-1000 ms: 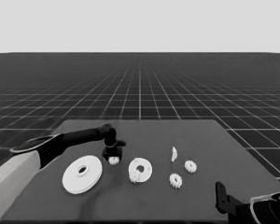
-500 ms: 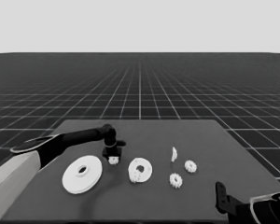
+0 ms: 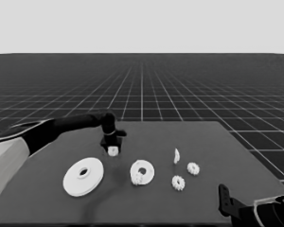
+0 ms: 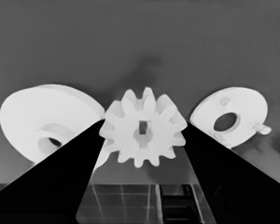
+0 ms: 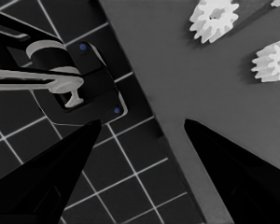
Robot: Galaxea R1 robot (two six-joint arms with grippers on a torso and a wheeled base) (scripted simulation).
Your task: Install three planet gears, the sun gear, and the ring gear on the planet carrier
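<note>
My left gripper [image 3: 113,147] hangs over the table's left-middle, shut on a planet gear [image 3: 113,151]. In the left wrist view that planet gear [image 4: 143,128] sits pinched between the two fingers of the left gripper [image 4: 143,122]. The ring gear, the larger round part [image 3: 83,176], lies at the front left. The planet carrier, the smaller round part [image 3: 142,170], lies in the middle and seems to bear one gear [image 3: 140,179] on its near side. Two more gears [image 3: 193,168] [image 3: 178,182] lie to the right. My right gripper [image 3: 224,198] waits open at the lower right corner.
A thin white piece [image 3: 176,155] stands right of the smaller round part. The right wrist view shows the two loose gears [image 5: 213,18] [image 5: 273,59] near the table's corner, with dark machinery [image 5: 79,88] over the floor grid beyond the edge.
The left gripper has risen a little with the gear held between its fingers. The right arm and the other parts have not moved.
</note>
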